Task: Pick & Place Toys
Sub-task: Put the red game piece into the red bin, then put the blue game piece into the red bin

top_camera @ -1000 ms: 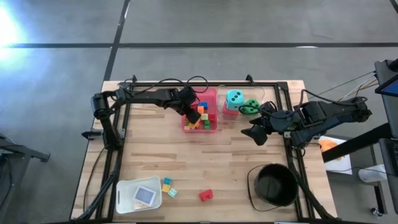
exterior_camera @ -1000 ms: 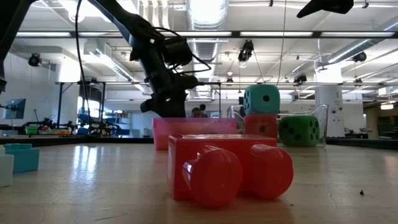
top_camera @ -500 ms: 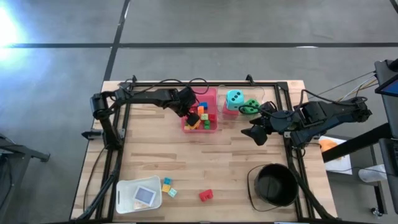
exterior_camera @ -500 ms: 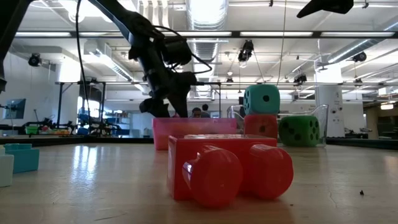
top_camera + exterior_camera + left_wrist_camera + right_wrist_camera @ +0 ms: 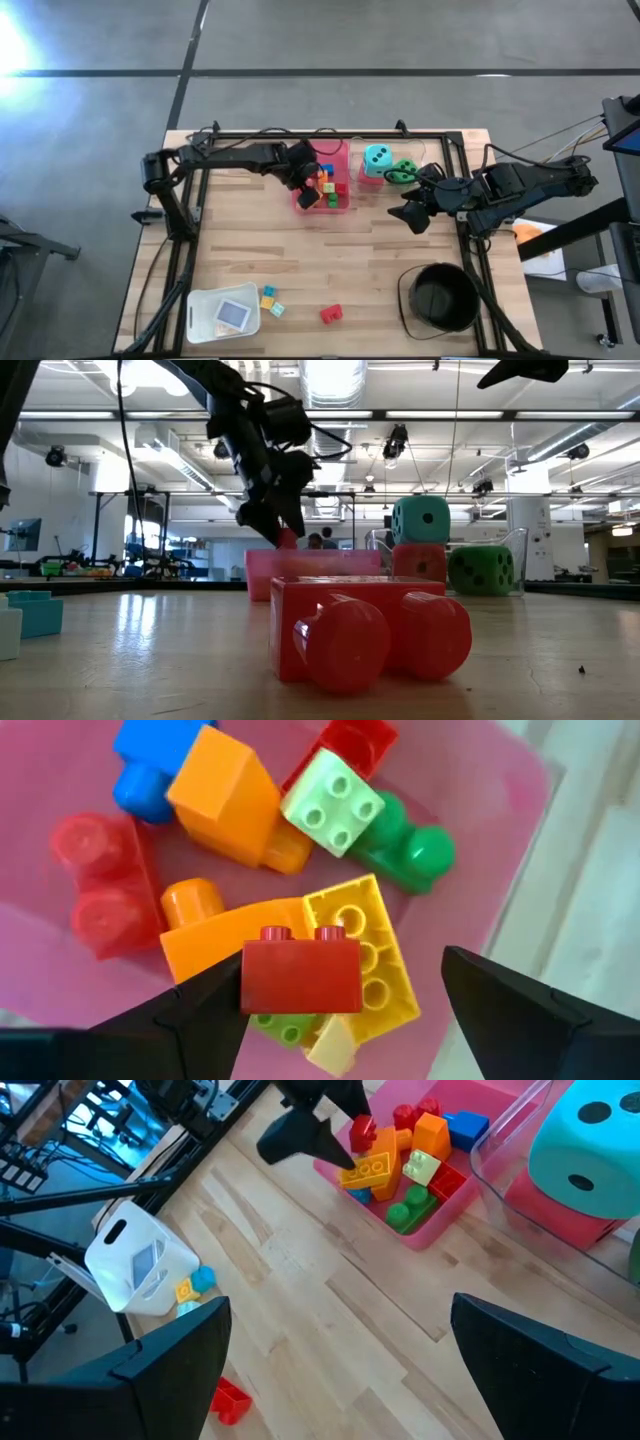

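overhead, table-level, two wrist close-ups, seemingly

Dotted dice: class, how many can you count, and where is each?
3. The teal die sits atop the red die; the green die stands beside them, all inside the clear container.

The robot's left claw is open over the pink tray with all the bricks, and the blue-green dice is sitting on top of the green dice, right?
Almost. The teal die sits on the red die, not the green one; the green die stands beside them, as the low view shows. The rest holds: the left gripper is open over the pink tray of bricks.
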